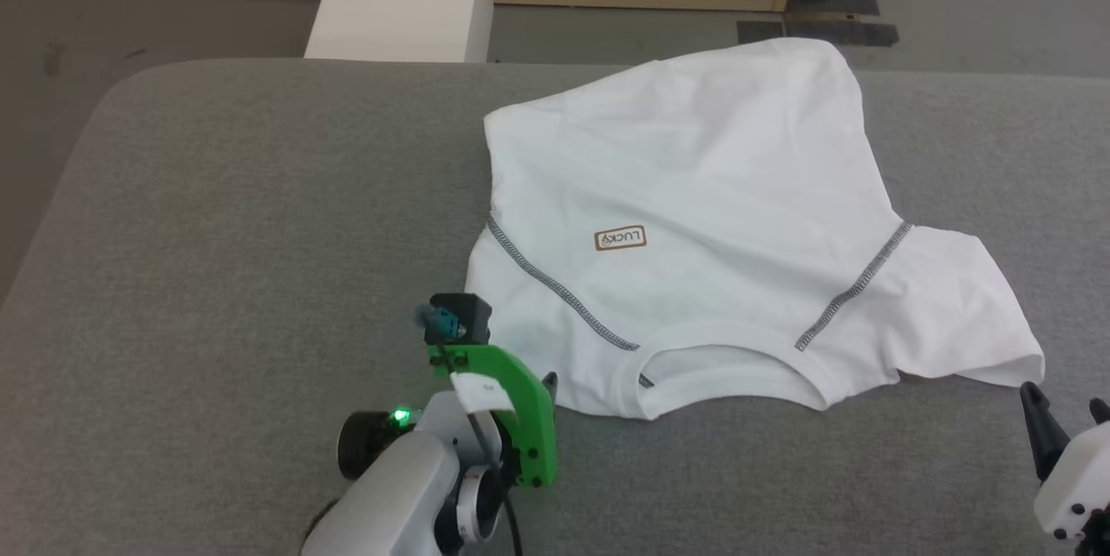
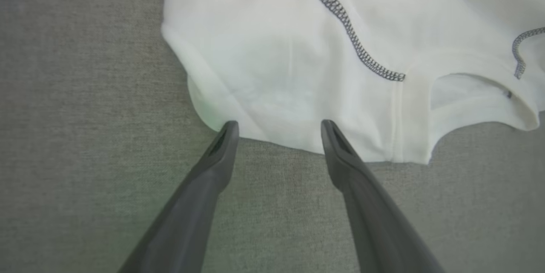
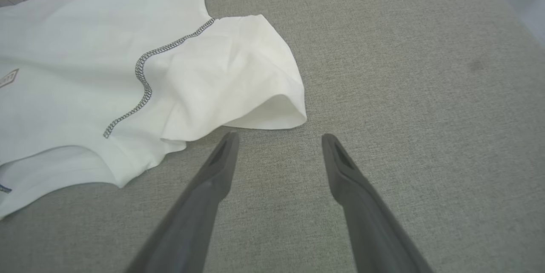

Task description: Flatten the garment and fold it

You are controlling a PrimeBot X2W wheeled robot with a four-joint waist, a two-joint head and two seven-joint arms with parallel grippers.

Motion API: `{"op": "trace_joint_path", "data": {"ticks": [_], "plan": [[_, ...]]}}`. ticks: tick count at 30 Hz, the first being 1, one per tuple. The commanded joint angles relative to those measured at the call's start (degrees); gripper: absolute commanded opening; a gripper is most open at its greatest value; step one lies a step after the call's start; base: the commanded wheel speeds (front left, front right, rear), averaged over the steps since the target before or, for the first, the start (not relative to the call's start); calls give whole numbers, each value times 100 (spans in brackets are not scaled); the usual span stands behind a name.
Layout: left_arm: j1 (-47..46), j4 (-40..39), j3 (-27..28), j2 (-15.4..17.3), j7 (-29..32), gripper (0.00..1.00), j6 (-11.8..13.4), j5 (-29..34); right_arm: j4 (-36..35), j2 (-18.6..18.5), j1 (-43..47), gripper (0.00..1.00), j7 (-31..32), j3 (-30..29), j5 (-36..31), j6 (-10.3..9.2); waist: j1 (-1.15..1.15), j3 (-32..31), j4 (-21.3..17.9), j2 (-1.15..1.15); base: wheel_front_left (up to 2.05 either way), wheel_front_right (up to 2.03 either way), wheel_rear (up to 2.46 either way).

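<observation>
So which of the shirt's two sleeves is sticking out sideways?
The sleeve by the right gripper: it fans out beyond its zigzag seam with the cuff open. The other sleeve, by the left gripper, lies tucked in against the shirt.

You're seeing the garment (image 1: 694, 192) as thin, smooth, matt cloth; under it the worktop (image 1: 217, 235) is showing coarser, woven matt fabric.
</observation>
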Motion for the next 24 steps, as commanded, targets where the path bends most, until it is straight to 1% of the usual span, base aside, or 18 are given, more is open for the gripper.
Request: {"op": "trace_joint_path", "data": {"ticks": [1, 4, 7, 11, 14, 15, 16, 17, 18, 21, 24], "plan": [[-161, 97, -46, 56, 98, 100, 106, 122, 5, 8, -117, 100, -45, 34, 58, -9, 0, 123, -143, 54, 0, 0, 0], [-353, 302, -129, 177, 269, 100, 275, 333, 23, 8, -134, 100, -88, 47, 104, -9, 0, 219, -225, 54, 0, 0, 0], [-438, 471, -152, 285, 432, 100, 355, 399, 53, 9, -142, 100, -128, 60, 154, -9, 0, 286, -305, 54, 0, 0, 0], [-443, 647, -223, 372, 776, 100, 349, 351, 107, 9, -163, 100, -191, 44, 190, -9, 0, 342, -362, 54, 0, 0, 0], [-379, 761, -335, 367, 1105, 100, 249, 241, 145, 9, -196, 100, -242, 47, 208, -9, 0, 368, -389, 54, 0, 0, 0], [-355, 787, -364, 357, 1187, 98, 218, 205, 156, 9, -205, 100, -256, 53, 213, -9, 0, 375, -397, 54, 0, 0, 0], [-334, 815, -422, 357, 1295, 30, 171, 181, 169, 9, -216, 100, -272, 60, 214, -9, 0, 381, -405, 54, 0, 0, 0], [-309, 813, -435, 337, 1351, 10, 128, 129, 179, 9, -226, 100, -288, 58, 220, -9, 0, 387, -407, 54, 0, 0, 0], [-289, 796, -439, 316, 1374, 0, 78, 75, 190, 9, -237, 100, -308, 51, 224, -9, 0, 396, -405, 54, 0, 0, 0], [-268, 707, -421, 277, 1356, 0, -48, -39, 220, 9, -254, 100, -355, 33, 206, -9, 0, 406, -381, 54, 0, 0, 0], [-292, 592, -350, 261, 1240, 0, -92, -97, 258, 9, -261, 100, -389, 12, 194, -9, 0, 402, -339, 54, 0, 0, 0]]}}
